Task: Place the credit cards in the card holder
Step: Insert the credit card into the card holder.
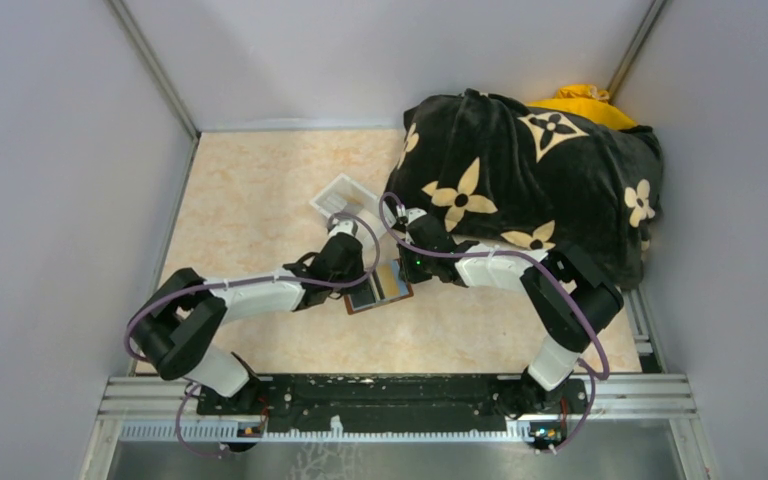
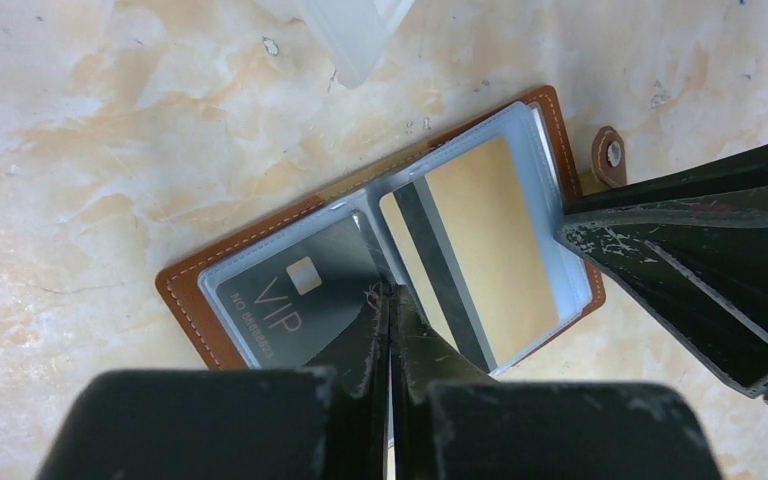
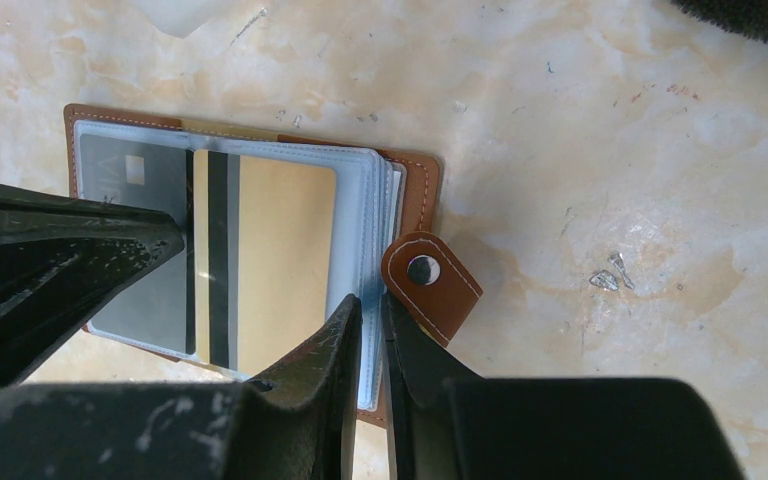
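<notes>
The brown leather card holder (image 2: 185,290) lies open on the table, its clear sleeves up; it also shows in the top view (image 1: 378,288). A dark grey VIP card (image 2: 290,300) sits in its left sleeve. A tan card with a black stripe (image 2: 485,240) sits in the right sleeve. My left gripper (image 2: 392,292) is shut, its tips on the holder's middle fold. My right gripper (image 3: 372,300) is shut on the outer edge of the clear sleeves (image 3: 368,215), beside the snap tab (image 3: 425,275). No loose card is in view.
A clear plastic tray (image 1: 345,195) stands just behind the holder, its corner at the top of the left wrist view (image 2: 350,30). A black blanket with tan flowers (image 1: 530,180) covers the back right, with something yellow (image 1: 580,98) behind it. Grey walls close in both sides.
</notes>
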